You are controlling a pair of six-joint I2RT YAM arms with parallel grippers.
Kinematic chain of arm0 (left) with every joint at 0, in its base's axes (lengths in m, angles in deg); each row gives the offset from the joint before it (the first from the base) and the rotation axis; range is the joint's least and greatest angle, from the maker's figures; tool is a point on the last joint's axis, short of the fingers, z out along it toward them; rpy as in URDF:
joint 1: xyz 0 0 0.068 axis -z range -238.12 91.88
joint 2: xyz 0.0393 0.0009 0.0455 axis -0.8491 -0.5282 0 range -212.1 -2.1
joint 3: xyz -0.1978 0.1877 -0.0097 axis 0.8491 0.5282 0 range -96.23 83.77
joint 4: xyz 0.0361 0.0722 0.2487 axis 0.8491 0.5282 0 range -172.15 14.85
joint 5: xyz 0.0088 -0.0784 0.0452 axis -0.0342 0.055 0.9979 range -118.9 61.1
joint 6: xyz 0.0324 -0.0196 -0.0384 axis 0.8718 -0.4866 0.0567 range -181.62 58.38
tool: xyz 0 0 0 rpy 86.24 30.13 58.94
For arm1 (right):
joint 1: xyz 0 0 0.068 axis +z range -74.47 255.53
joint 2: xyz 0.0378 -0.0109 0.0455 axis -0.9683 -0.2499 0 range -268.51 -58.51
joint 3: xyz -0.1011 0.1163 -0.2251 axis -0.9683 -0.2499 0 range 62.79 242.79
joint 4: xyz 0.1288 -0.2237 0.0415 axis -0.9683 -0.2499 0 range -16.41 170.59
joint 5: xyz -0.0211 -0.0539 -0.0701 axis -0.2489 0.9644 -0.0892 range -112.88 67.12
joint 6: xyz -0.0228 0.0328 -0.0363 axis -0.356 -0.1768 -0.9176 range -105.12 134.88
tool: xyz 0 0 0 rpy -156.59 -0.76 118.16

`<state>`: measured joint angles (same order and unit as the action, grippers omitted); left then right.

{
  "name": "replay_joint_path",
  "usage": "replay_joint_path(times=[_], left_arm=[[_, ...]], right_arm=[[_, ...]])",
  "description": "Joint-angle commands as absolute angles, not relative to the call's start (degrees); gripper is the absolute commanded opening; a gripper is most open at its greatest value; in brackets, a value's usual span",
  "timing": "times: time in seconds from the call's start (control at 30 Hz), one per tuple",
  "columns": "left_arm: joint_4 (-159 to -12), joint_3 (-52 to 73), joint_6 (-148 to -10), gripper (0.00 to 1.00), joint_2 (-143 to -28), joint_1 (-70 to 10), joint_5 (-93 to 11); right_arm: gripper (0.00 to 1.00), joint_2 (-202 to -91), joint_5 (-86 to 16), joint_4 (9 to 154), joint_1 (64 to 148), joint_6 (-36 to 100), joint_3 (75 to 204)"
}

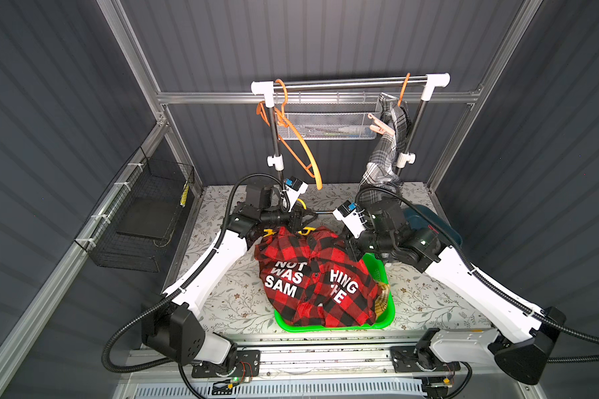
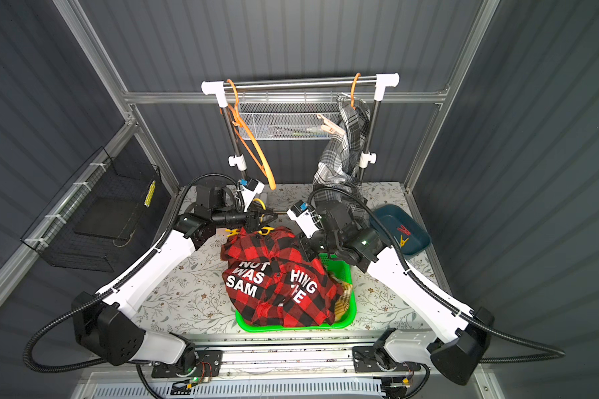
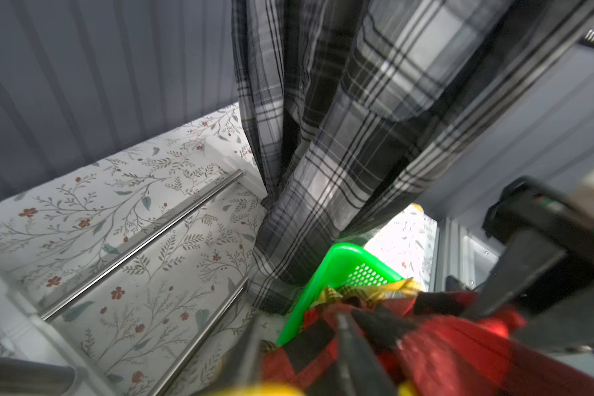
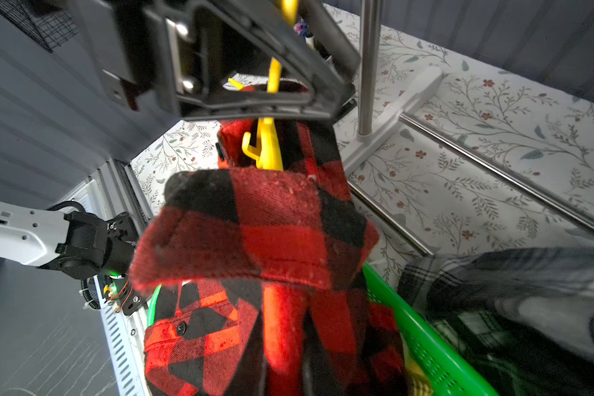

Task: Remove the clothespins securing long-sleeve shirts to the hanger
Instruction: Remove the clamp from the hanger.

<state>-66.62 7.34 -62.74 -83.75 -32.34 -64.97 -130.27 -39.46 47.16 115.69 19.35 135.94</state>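
Right wrist view: probably propping red shirt (image 4: pixel 261 219) up by yellow hanger (image 4: pixel 271 144) in slack, parted left hand (image 4: pixel 309 85); can't tell about right hand (image 1: pixel 351 249).

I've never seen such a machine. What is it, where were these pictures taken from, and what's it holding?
Two white robot arms with pincers for hands. Two pictures look down from above; two come from wrist cameras. A red shirt on a yellow hanger sags into a green basket on the table. The left gripper is at the hanger's hook, the right gripper at the shirt's shoulder; whether either grips is unclear. A pink clothespin sits on the hanging grey shirt.
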Motion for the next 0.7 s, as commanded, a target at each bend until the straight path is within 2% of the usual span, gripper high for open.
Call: replay_joint_path(times=[0.0,0.13,0.2,0.4,0.5,0.57,0.67], left_arm=[[-70.3,8.5,-64.0,0.61,-79.9,-32.7,-64.9],[-73.6,11.0,-64.6,0.71,-77.0,-33.8,-64.6],[-76.7,13.2,-65.0,0.76,-75.0,-35.1,-65.3],[-86.8,19.8,-65.3,0.84,-69.6,-38.4,-67.0],[-95.2,23.5,-69.9,0.86,-68.6,-42.3,-71.9],[-100.4,25.5,-73.3,0.91,-68.6,-44.8,-74.6],[-105.8,28.5,-74.1,0.95,-68.5,-46.0,-76.0]], right_arm=[[0.00,-127.9,-39.1,49.1,114.7,21.3,133.5],[0.00,-125.4,-40.1,50.0,113.2,22.4,131.2],[0.00,-123.4,-44.1,51.4,111.1,23.5,129.5],[0.00,-117.8,-54.4,53.5,103.2,25.6,126.5],[0.00,-116.1,-58.1,53.3,100.5,25.6,126.2],[0.00,-115.3,-60.0,53.2,99.1,25.7,126.0],[0.00,-114.3,-62.6,53.6,97.2,26.1,125.4]])
